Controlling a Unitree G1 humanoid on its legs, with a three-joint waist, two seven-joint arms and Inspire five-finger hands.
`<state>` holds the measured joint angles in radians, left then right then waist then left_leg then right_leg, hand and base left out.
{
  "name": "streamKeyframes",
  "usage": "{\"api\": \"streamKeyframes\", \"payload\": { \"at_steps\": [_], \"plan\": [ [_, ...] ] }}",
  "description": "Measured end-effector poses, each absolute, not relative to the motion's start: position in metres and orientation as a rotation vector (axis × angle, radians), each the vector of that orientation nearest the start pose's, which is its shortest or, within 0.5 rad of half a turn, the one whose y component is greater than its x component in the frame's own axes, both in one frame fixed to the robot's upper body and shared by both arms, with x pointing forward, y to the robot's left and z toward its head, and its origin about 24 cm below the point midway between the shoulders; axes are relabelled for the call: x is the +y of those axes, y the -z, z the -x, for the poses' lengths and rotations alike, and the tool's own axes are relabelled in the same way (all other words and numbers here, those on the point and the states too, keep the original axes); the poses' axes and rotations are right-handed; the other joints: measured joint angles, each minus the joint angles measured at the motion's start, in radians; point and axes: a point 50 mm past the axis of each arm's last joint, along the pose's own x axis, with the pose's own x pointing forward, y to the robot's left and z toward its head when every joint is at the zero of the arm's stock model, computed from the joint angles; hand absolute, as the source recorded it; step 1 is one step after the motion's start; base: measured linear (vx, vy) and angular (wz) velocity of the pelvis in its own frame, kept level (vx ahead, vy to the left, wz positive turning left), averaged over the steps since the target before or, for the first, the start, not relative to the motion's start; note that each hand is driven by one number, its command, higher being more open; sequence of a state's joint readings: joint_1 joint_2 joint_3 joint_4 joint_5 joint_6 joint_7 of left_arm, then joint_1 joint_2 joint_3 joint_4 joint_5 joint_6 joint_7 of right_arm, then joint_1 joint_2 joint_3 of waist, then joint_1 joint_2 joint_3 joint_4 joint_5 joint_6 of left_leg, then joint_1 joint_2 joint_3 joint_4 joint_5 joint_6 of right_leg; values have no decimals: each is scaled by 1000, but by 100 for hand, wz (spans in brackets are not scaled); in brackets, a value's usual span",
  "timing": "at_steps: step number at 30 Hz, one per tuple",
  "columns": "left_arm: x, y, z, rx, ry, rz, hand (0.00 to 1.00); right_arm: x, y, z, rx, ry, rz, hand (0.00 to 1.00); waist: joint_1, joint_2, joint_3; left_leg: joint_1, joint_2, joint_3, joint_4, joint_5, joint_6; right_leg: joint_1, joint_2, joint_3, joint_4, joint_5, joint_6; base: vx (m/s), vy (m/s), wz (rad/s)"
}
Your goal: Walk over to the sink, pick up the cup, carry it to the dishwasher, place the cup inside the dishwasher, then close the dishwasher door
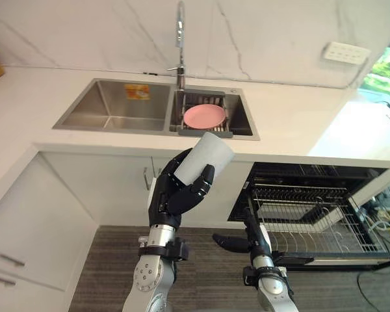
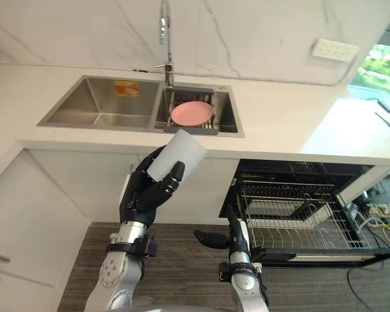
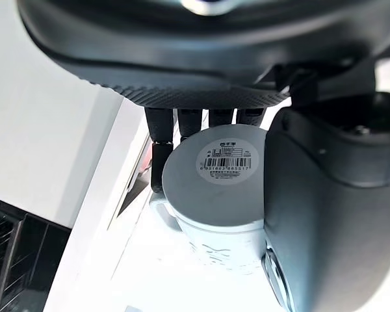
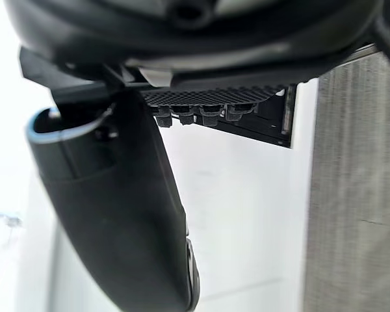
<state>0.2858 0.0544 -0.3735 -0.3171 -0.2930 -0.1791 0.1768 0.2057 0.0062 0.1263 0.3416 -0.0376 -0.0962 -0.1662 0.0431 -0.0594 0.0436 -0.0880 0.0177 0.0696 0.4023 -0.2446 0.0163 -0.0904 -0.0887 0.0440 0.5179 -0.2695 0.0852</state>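
The left hand [image 1: 175,194] is raised in front of the robot and grasps the cup [image 1: 207,155]. The cup is pale grey and it stands out above the hand, tilted, with its open mouth pointing up and away from the palm, toward the edge of the counter [image 1: 292,120]. The fingers [image 1: 201,182] curl around the lower part of the cup from one side and the thumb closes on it from the other side. In the left wrist view the round bottom of the cup [image 3: 214,188], with a barcode sticker on it, faces the palm; the fingertips [image 3: 159,156] lie against its far side, the thumb [image 3: 325,195] presses against its near side, and a small handle shows on the cup's wall.

Past the cup, further from the hand, there is the steel double sink [image 1: 104,107] with a tall faucet [image 1: 180,39]. A pink plate [image 1: 204,116] lies in a drain basket in the basin that is nearer to the cup.

The right hand [image 1: 233,242] hangs low, well below the left hand, and holds nothing; its fingers look stretched out and relaxed. Just beside it, on its outer side, the dishwasher [image 1: 299,172] is open with its wire rack [image 1: 325,221] pulled out.
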Motion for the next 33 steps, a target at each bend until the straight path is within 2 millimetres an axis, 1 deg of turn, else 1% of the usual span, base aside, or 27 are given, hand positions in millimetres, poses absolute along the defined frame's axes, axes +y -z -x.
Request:
{"api": "streamKeyframes", "payload": {
  "at_steps": [1, 2, 3, 4, 5, 6, 8, 9, 10, 13, 14, 15, 16, 17, 18, 19, 20, 21, 22, 23, 24, 25, 26, 28, 29, 31, 33],
  "plan": [
    [98, -67, -189, -131, 96, 366, 0, -134, 66, -183, 428, 68, 63, 100, 0, -2, 6, 47, -3, 33, -31, -6, 10, -27, -32, -73, 73, 8, 13, 74, 115, -76],
    [99, -67, -189, -130, 94, 363, 0, -132, 66, -184, 424, 57, 64, 100, -2, -3, 7, 82, -3, 64, -56, -10, 17, -44, -66, -161, 119, 14, 4, 73, 102, -75],
    [99, -67, -189, -131, 92, 363, 0, -131, 66, -184, 423, 51, 65, 100, -2, 0, 9, 94, -2, 75, -68, -12, 19, -51, -81, -203, 134, 10, -7, 79, 59, -64],
    [99, -67, -189, -133, 86, 363, 0, -129, 65, -186, 418, 40, 69, 100, -9, -3, 6, 107, 3, 93, -83, -16, 19, -66, -99, -266, 145, -12, -36, 79, 17, -56],
    [100, -67, -190, -137, 81, 357, 0, -127, 63, -189, 406, 25, 89, 100, -19, -3, 4, 109, 15, 115, -90, -21, 12, -89, -104, -315, 129, -23, -53, 78, -2, -59],
    [100, -67, -190, -139, 77, 352, 0, -126, 62, -191, 399, 17, 95, 100, -20, -2, 4, 109, 25, 128, -92, -23, 8, -100, -103, -342, 111, -23, -53, 87, -47, -70],
    [104, -67, -191, -141, 59, 341, 0, -123, 60, -200, 384, -1, 104, 100, -30, 0, 6, 118, 52, 170, -92, -34, -12, -119, -99, -435, 27, -17, -61, 109, -82, -69],
    [106, -65, -191, -136, 48, 336, 0, -123, 59, -203, 377, -4, 109, 100, -36, -8, 2, 132, 61, 189, -87, -46, -32, -107, -84, -468, -57, 70, -100, 242, -124, -49],
    [104, -61, -193, -118, 50, 337, 0, -129, 59, -203, 376, 8, 127, 100, -46, 21, 11, 148, 87, 184, -78, -54, -43, -67, -43, -466, -97, 77, -109, 257, -128, -53],
    [102, -57, -195, -100, 54, 336, 0, -142, 58, -199, 371, 22, 174, 100, -54, 55, 11, 161, 132, 182, -34, -54, -46, -15, 22, -447, -171, 82, -119, 215, -121, -39],
    [102, -58, -196, -105, 52, 337, 0, -147, 56, -198, 366, 33, 184, 100, -58, 64, 17, 150, 159, 182, 54, -51, -52, 25, 52, -432, -216, 89, -125, 272, -149, -41],
    [102, -58, -196, -109, 48, 338, 0, -148, 54, -197, 356, 39, 187, 100, -57, 73, 22, 137, 184, 179, 147, -39, -70, 68, 77, -414, -253, 98, -129, 216, -101, -62],
    [103, -59, -197, -113, 39, 341, 0, -149, 50, -197, 336, 43, 187, 100, -52, 84, 30, 115, 210, 177, 256, -18, -86, 112, 98, -386, -293, 108, -134, 215, -49, -88],
    [104, -60, -197, -117, 27, 346, 0, -149, 43, -199, 304, 49, 185, 100, -38, 89, 31, 76, 225, 156, 370, -3, -91, 143, 109, -346, -322, 115, -137, 165, -5, -88],
    [104, -60, -198, -119, 24, 346, 0, -150, 41, -200, 289, 54, 184, 100, -34, 84, 29, 53, 221, 139, 391, -24, -94, 145, 108, -326, -330, 115, -137, 226, 30, -92],
    [103, -62, -199, -131, 26, 334, 0, -151, 34, -203, 256, 73, 178, 100, -32, 86, 27, 2, 200, 102, 392, -65, -93, 149, 102, -299, -338, 117, -135, 222, 66, -73],
    [102, -64, -201, -140, 28, 337, 0, -153, 31, -206, 235, 85, 175, 100, -31, 81, 30, -39, 173, 63, 346, -94, -89, 157, 94, -271, -344, 121, -128, 223, 91, -71],
    [102, -65, -201, -142, 24, 339, 0, -153, 31, -207, 233, 88, 175, 100, -27, 78, 32, -52, 154, 40, 309, -104, -86, 161, 86, -255, -345, 122, -126, 190, 138, -72],
    [104, -65, -201, -143, 10, 341, 0, -155, 31, -207, 234, 92, 177, 100, -24, 77, 33, -67, 112, -21, 211, -101, -89, 165, 73, -227, -345, 123, -123, 166, 188, -80],
    [105, -65, -202, -147, -5, 334, 0, -156, 32, -207, 238, 96, 180, 100, -21, 86, 30, -64, 82, -86, 75, -56, -90, 167, 70, -200, -341, 124, -117, 160, 206, -80],
    [106, -66, -202, -153, -12, 329, 0, -156, 32, -207, 238, 96, 182, 100, -19, 96, 30, -54, 79, -116, -3, 8, -86, 169, 77, -187, -340, 122, -109, 159, 212, -87],
    [110, -68, -202, -163, -23, 316, 0, -155, 35, -206, 253, 98, 176, 100, -12, 89, 29, -34, 73, -110, -26, 88, -88, 186, 73, -151, -349, 116, -78, 150, 171, -66],
    [113, -69, -203, -169, -40, 312, 0, -152, 37, -203, 263, 96, 163, 100, -21, 67, 27, -10, 58, -97, -58, 94, -79, 195, 55, -140, -363, 121, -70, 139, 151, -47],
    [115, -69, -203, -173, -50, 308, 0, -149, 38, -201, 271, 100, 149, 100, -32, 44, 22, 23, 31, -84, -122, 114, -55, 199, 22, -131, -377, 125, -63, 99, 139, -10],
    [115, -69, -203, -172, -49, 306, 0, -149, 37, -201, 264, 100, 144, 100, -34, 36, 24, 45, 13, -75, -162, 136, -50, 201, 8, -123, -382, 127, -60, 75, 126, -8],
    [114, -69, -203, -174, -48, 308, 0, -147, 32, -200, 243, 101, 133, 100, -33, 36, 24, 78, -1, -62, -220, 154, -37, 204, -7, -112, -395, 132, -53, 29, 75, -12],
    [115, -71, -202, -182, -55, 293, 0, -144, 27, -199, 224, 101, 109, 100, -32, 33, 25, 101, -6, -49, -260, 167, -32, 206, -12, -100, -405, 136, -45, 9, 45, -20]
  ]
}}
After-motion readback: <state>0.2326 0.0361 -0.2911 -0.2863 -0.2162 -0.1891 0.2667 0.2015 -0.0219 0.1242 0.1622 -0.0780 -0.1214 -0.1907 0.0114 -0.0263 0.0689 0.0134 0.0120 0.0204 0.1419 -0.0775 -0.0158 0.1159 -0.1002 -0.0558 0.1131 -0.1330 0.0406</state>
